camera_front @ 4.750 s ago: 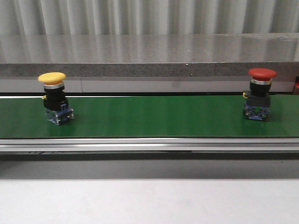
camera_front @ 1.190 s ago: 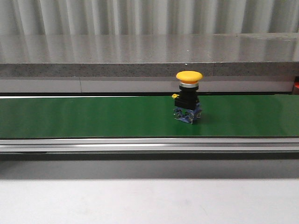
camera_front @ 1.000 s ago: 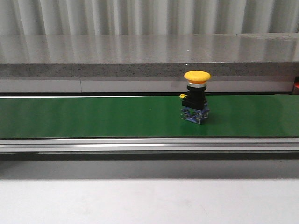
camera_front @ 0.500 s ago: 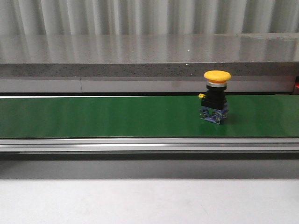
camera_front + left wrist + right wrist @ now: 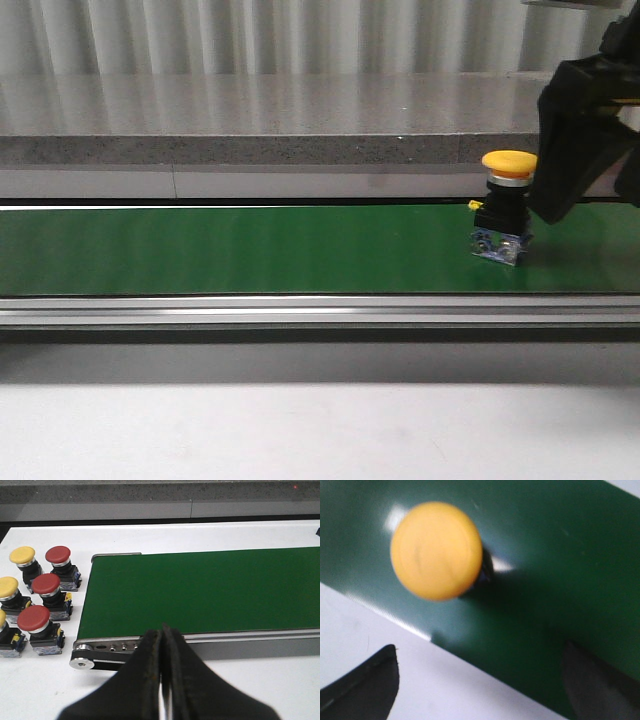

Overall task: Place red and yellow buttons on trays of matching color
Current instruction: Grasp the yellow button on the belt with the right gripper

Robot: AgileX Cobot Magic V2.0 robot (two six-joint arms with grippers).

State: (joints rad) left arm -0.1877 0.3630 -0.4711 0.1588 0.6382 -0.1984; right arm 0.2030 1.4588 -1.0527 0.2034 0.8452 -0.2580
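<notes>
Toward the right end of the green belt (image 5: 250, 250), a yellow button (image 5: 505, 190) stands upright, cap on top and its blue base on the belt surface. Just beside it, on its right and slightly above, hangs the right gripper (image 5: 590, 120). From the right wrist view the yellow cap sits between the two spread fingertips (image 5: 365, 685) but farther out along their reach, so the jaws are open and hold nothing. The button's long axis runs vertically, so a grasp from above looks like the natural approach. The right arm is clearly the nearer one. The left gripper (image 5: 162, 680) has its jaws pressed together, empty, at the belt's other end, near spare red and yellow buttons (image 5: 40, 600) on the table (image 5: 250, 530).
</notes>
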